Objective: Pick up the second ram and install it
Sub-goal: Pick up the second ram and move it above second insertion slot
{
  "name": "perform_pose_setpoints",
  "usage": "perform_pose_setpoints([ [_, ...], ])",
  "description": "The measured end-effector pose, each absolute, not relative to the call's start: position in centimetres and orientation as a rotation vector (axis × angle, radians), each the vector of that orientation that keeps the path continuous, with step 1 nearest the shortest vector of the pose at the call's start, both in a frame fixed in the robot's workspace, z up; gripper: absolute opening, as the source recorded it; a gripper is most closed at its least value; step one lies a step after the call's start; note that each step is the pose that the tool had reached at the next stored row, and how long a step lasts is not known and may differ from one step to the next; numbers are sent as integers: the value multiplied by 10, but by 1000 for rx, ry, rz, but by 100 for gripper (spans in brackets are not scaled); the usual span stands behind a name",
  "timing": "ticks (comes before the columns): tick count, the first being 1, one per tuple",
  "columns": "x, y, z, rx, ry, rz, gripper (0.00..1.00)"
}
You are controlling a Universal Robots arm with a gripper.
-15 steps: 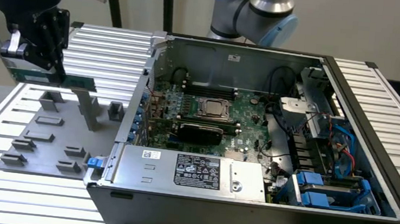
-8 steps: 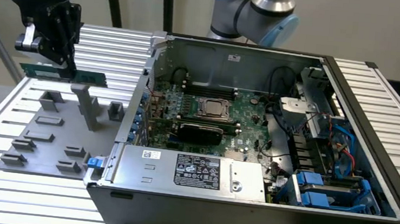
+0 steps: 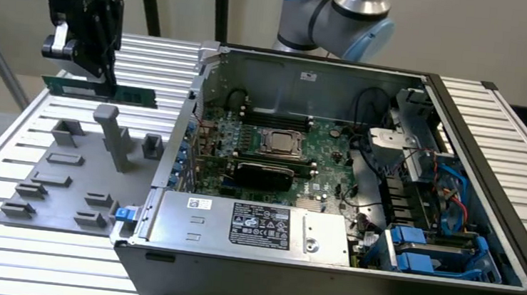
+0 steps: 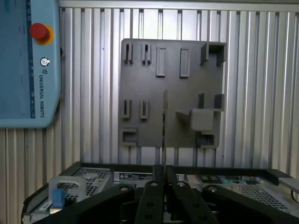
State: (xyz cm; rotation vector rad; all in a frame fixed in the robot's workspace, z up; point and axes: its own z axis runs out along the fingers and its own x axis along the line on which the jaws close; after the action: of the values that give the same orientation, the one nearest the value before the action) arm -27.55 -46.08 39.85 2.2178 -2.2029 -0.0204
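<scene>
Aluminium ribs make up the worktop (image 3: 44,257), with an open black computer case (image 3: 329,271) lying across its middle and a grey fixture plate (image 3: 60,180) between the case and the worktop's edge at the exterior view's left. Above the plate's far side, towards the far corner of the worktop on that side, hangs the black gripper (image 3: 105,80), its fingers nearly closed and pinching the second ram (image 3: 106,92). The green stick is level and clear of the plate, and in the wrist view it shows edge-on as a thin line.
</scene>
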Motion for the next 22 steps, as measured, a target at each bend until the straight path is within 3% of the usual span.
perform_pose_setpoints([
  [22,-222,-446,412,2227,-2212,-41,14],
])
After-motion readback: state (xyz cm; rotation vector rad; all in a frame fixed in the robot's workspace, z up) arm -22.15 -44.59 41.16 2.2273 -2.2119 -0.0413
